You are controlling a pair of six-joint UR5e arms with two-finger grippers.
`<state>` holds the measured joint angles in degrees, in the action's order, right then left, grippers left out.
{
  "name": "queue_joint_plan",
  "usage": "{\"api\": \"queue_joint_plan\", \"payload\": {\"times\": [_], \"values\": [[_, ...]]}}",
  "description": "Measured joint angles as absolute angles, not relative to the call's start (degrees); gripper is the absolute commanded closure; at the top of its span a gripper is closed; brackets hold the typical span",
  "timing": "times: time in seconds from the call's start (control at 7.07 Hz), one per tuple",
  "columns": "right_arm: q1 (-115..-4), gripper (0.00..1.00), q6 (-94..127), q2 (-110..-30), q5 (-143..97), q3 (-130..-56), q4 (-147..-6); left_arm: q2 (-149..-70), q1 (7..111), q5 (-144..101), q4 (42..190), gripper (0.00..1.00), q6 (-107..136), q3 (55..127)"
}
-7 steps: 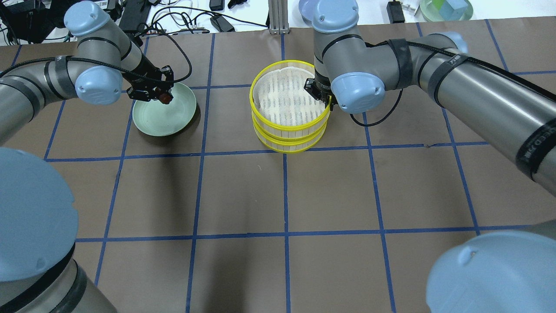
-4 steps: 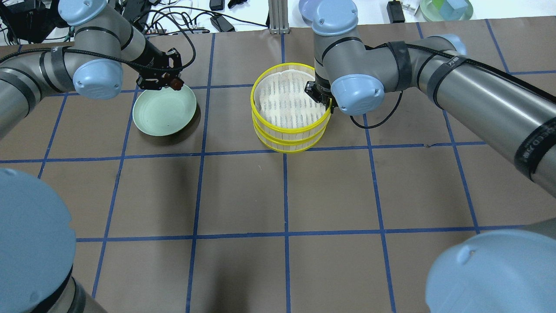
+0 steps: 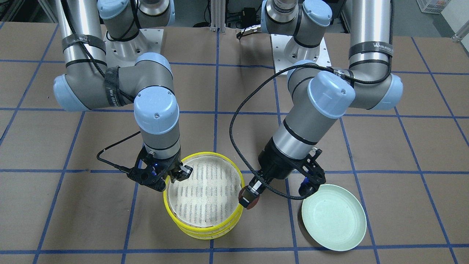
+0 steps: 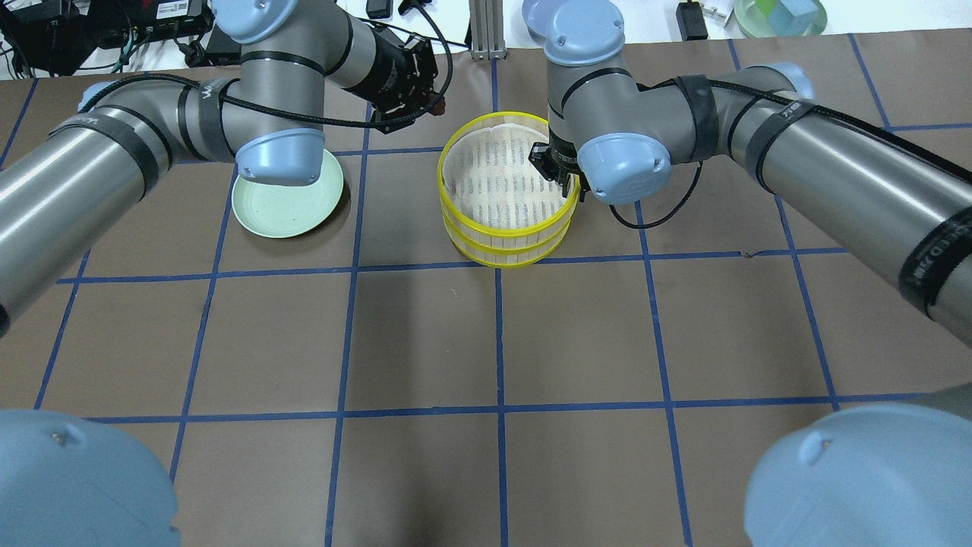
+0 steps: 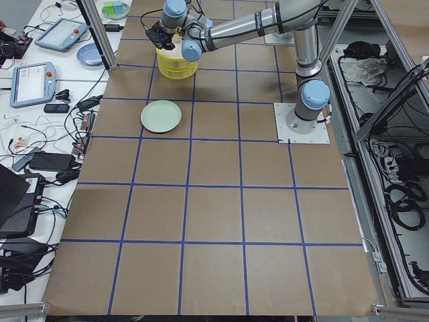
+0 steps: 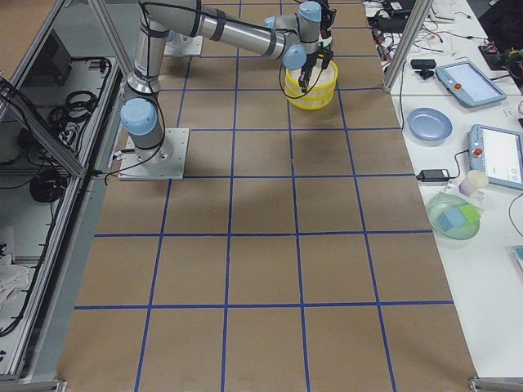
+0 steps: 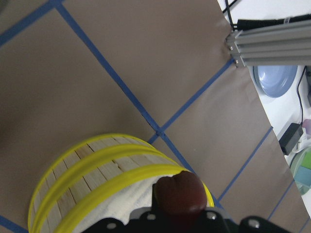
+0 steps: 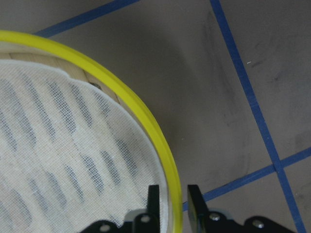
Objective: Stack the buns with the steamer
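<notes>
The steamer is two yellow-rimmed baskets stacked mid-table, the top one (image 4: 505, 226) (image 3: 209, 154) on the lower one (image 4: 501, 260). The top white liner (image 8: 58, 145) is bare. My left gripper (image 4: 431, 106) (image 3: 249, 196) is shut on the dark reddish-brown bun (image 7: 179, 194) (image 3: 250, 202) and holds it in the air just outside the top basket's far-left rim (image 7: 97, 155). My right gripper (image 8: 172, 194) (image 3: 176, 172) is opening on the top basket's right rim (image 8: 121, 92), one finger inside and one outside. The pale cream bun is not in view.
The mint-green plate (image 4: 281, 209) (image 3: 333, 220) lies empty left of the steamer. Beyond the table's far edge are an aluminium post (image 4: 484, 30), a lavender plate (image 4: 535, 15) (image 7: 274, 80), a green bowl (image 4: 778, 17) and cables.
My left gripper has lifted the brown bun off the green plate and carried it right, up to the steamer's far-left rim. The right gripper has stayed on the rim.
</notes>
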<state>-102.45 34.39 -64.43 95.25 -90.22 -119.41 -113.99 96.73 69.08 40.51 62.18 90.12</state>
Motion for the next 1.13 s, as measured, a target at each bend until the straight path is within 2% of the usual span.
{"api": "queue_joint_plan", "payload": {"times": [0.14,0.71,1.13], "values": [[-102.4,0.01,34.0,-64.5,95.2,-89.9,-119.8,-114.7,98.4,68.9,40.3,0.00,63.1,90.3],[-96.4,0.00,21.0,-69.9,93.8,-87.9,-117.2,-115.6,100.1,68.7,40.5,0.00,63.1,91.0],[-88.2,0.00,6.8,-80.5,93.3,-87.7,-104.4,-113.4,99.1,70.3,47.9,0.00,55.3,89.5]]}}
